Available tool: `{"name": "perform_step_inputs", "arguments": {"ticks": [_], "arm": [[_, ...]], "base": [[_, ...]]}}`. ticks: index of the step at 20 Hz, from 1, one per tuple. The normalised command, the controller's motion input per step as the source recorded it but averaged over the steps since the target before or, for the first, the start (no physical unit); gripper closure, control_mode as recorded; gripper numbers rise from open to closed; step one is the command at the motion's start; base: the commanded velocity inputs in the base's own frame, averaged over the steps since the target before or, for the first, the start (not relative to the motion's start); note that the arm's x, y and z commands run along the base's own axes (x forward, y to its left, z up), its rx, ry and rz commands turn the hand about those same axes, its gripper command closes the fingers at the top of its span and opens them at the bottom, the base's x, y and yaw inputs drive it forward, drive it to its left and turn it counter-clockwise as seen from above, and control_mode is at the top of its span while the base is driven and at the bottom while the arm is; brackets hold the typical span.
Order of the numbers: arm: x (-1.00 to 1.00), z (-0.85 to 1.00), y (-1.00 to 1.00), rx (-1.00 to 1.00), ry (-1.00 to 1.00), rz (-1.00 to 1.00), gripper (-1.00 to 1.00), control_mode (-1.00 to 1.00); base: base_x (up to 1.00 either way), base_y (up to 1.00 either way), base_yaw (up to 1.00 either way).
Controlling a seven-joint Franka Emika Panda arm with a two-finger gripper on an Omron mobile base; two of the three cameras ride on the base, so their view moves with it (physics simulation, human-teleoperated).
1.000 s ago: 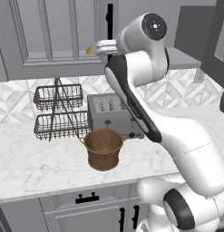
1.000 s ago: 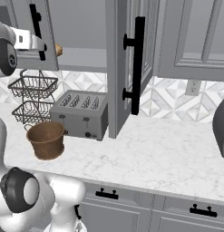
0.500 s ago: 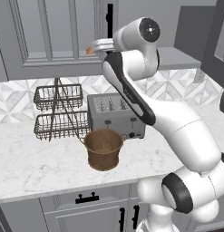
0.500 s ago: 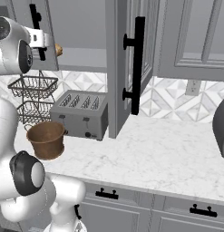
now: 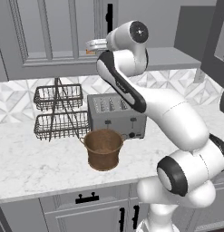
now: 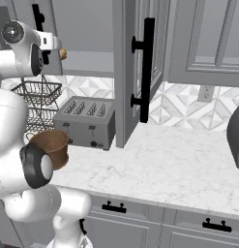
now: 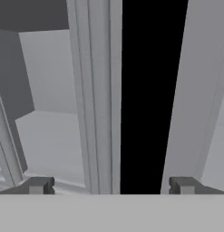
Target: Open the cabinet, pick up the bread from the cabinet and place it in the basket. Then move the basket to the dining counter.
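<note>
A: Trouble here would come from the reach, I reckon. The pincer [image 7: 111, 186] is spread wide with nothing between its tips, high up at the cabinet [image 5: 45, 41] shelf, and the hand view looks along a door frame and its black handle. If it pushes in at that line, a finger could knock the frame, or nudge the bread [image 6: 63, 54] deeper instead of straddling it

B: Where's the bread against the pincer?

A: In the right base view it's a small tan lump on the shelf, just beside the hand's front end at about 3 o'clock. I can't tell if it's touching. In the left base view only an orange sliver peeks out by the hand at 9 o'clock

B: Anything else at risk?

A: The open door [image 6: 140, 72] hangs close by the arm's path; a wide swing out could clip it. The basket [image 5: 103, 149] waits on the surface [image 5: 27, 167] at 6 o'clock below the hand, in front of the toaster [image 5: 115, 115], so a loose grip could drop the bread outside its rim
</note>
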Motion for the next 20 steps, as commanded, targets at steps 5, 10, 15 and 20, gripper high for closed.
{"name": "perform_step_inputs", "arguments": {"ticks": [5,10,15,20], "arm": [[0.53,-0.16,0.31,0.0,0.0,0.0,1.0,-1.0],[-0.16,-0.15,0.4,0.0,0.0,0.0,1.0,-1.0],[-1.0,-0.08,0.66,0.0,0.0,0.07,1.0,-1.0],[-1.0,0.0,0.81,0.0,-0.01,0.11,1.0,-1.0]], "base": [[0.0,0.0,0.0],[0.0,0.0,0.0],[0.0,0.0,0.0],[0.0,0.0,0.0]]}}
